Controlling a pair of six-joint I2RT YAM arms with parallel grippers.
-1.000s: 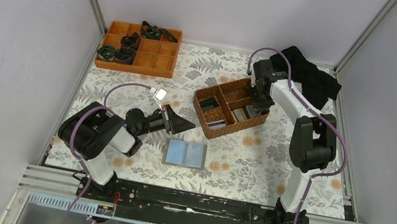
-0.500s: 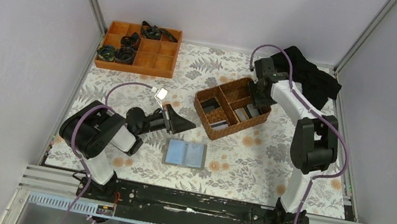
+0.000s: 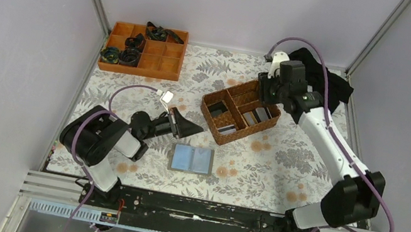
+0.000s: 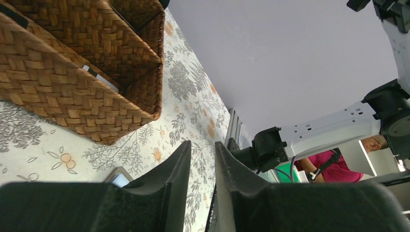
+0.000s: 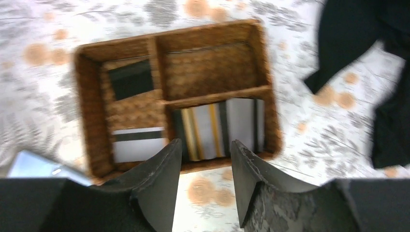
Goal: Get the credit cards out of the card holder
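Two panels of the card holder [image 3: 191,159] lie open and flat on the surface [image 3: 284,162], long axis running left to right, near the arm bases. Several credit cards [image 5: 217,128] sit in the wicker basket [image 5: 89,135]. We see the right end effector [image 5: 202,164] spread above it, holding nothing; the left end effector [image 4: 202,159] seems narrowly parted, empty.

Left arm [image 3: 100,137], right arm [image 3: 327,137]: white shells, black joints, purple cables [image 3: 131,86]. Left gripper [image 4: 201,154], right gripper [image 5: 205,154]: matte black wedge fingers [image 5: 154,186]. Black bases [image 3: 297,226], 6 o'clock.
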